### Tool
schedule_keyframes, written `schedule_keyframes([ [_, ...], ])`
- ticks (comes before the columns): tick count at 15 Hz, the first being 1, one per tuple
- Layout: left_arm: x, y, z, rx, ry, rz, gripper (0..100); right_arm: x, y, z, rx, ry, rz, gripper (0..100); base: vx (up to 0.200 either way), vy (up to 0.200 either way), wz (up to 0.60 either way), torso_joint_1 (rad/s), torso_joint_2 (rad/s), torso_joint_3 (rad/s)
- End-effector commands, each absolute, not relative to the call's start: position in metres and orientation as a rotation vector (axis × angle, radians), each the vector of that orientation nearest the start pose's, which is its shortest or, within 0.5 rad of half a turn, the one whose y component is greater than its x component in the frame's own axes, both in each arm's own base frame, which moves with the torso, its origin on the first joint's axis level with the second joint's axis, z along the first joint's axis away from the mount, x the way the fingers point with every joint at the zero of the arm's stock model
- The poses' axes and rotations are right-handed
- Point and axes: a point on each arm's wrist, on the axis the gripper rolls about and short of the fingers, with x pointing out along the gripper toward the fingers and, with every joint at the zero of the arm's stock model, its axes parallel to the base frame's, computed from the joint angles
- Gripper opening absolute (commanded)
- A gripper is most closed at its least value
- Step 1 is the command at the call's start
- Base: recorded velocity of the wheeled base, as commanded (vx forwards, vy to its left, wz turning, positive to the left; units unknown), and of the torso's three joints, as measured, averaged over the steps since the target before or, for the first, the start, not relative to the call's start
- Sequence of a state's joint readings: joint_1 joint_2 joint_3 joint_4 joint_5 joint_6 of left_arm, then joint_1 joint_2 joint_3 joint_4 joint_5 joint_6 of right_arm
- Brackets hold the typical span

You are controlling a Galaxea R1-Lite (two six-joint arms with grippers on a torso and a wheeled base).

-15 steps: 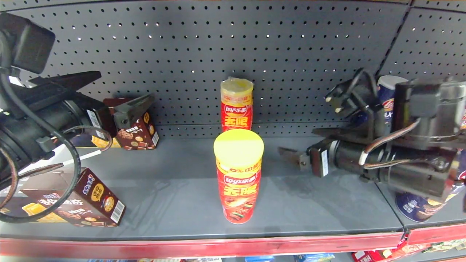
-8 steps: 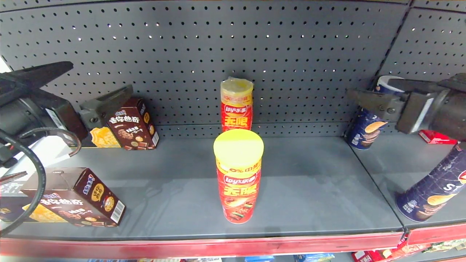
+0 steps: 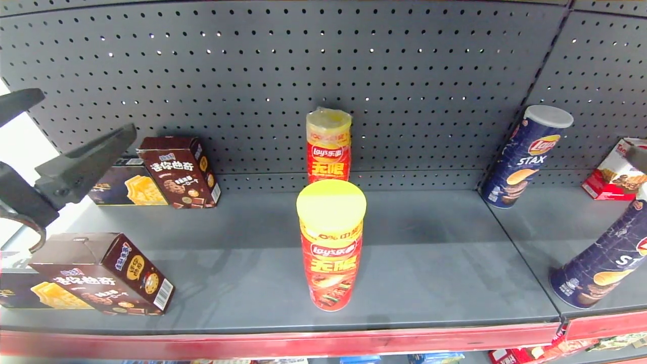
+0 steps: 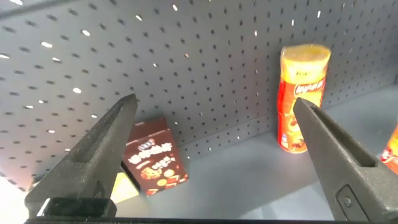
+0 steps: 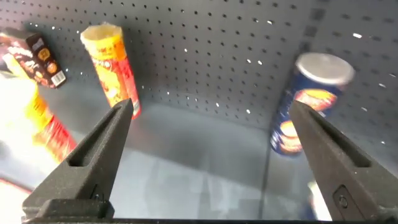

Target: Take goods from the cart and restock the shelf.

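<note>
Two red chip cans with yellow lids stand upright on the grey shelf (image 3: 434, 263), one near the front (image 3: 331, 245) and one against the pegboard (image 3: 328, 146). At the shelf's left end my left gripper (image 3: 88, 111) is open and holds nothing, well left of both cans. Between its fingers, the left wrist view (image 4: 214, 102) takes in the back can (image 4: 300, 99) and a brown cookie box (image 4: 155, 163). My right gripper (image 5: 211, 106) is also open and empty. Beyond it stand the back red can (image 5: 112, 68) and a blue can (image 5: 308, 102).
Brown cookie boxes lie at the back left (image 3: 179, 172) and front left (image 3: 101, 273). A blue can (image 3: 525, 156) stands at the back right and another (image 3: 601, 260) stands at the front right. A red box (image 3: 614, 169) sits far right. The shelf has a red front lip (image 3: 283, 344).
Both arms have drawn back from the shelf: the left one to the left, the right one out past the right edge of the head view. The cans and boxes have not moved.
</note>
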State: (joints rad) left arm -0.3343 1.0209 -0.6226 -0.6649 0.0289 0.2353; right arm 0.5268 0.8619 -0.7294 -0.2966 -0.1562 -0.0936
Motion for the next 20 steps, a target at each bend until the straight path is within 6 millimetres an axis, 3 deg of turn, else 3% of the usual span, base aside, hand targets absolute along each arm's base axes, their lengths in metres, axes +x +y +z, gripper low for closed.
schedule_keyframes([
  [1,0.099,-0.033,0.290,0.170,-0.371,-0.256,100,0.033,0.015,0.292,-0.014,-0.242,0.351,100,0.000,0.000,0.00,0.000,0.00,0.000],
  [2,0.096,-0.032,0.289,0.168,-0.378,-0.255,100,0.029,0.012,0.289,-0.014,-0.241,0.349,100,0.000,0.000,0.00,0.000,0.00,0.000],
  [4,0.063,-0.022,0.272,0.172,-0.384,-0.272,100,0.000,-0.004,0.261,-0.022,-0.217,0.351,100,0.000,0.000,0.00,0.000,0.00,0.000],
  [5,0.063,-0.022,0.272,0.172,-0.384,-0.272,100,-0.001,-0.005,0.260,-0.022,-0.217,0.351,100,0.000,0.000,0.00,0.000,0.00,0.000],
  [6,0.030,-0.010,0.253,0.179,-0.350,-0.278,100,-0.016,-0.013,0.241,-0.028,-0.206,0.351,100,0.000,0.000,0.00,0.000,0.00,0.000],
  [7,0.009,-0.003,0.243,0.184,-0.321,-0.282,100,-0.021,-0.016,0.232,-0.030,-0.197,0.352,100,0.000,0.000,0.00,0.000,0.00,0.000],
  [9,-0.023,0.009,0.220,0.195,-0.270,-0.288,100,-0.025,-0.018,0.211,-0.038,-0.174,0.358,100,0.000,0.000,0.00,0.000,0.00,0.000],
  [10,-0.030,0.011,0.213,0.199,-0.256,-0.291,100,-0.025,-0.018,0.205,-0.040,-0.168,0.358,100,0.000,0.000,0.00,0.000,0.00,0.000],
  [11,-0.043,0.015,0.195,0.207,-0.228,-0.315,100,-0.025,-0.019,0.187,-0.049,-0.144,0.355,100,0.000,0.000,0.00,0.000,0.00,0.000],
  [15,-0.046,0.015,0.140,0.227,-0.179,-0.335,100,-0.021,-0.016,0.129,-0.084,-0.045,0.359,100,0.000,0.000,0.00,0.000,0.00,0.000],
  [18,-0.037,0.012,0.112,0.258,-0.116,-0.341,100,-0.020,-0.016,0.091,-0.095,-0.016,0.365,100,0.000,0.000,0.00,0.000,0.00,0.000],
  [20,-0.032,0.010,0.100,0.266,-0.083,-0.344,100,-0.019,-0.015,0.085,-0.089,0.007,0.334,100,0.000,0.000,0.00,0.000,0.00,0.000],
])
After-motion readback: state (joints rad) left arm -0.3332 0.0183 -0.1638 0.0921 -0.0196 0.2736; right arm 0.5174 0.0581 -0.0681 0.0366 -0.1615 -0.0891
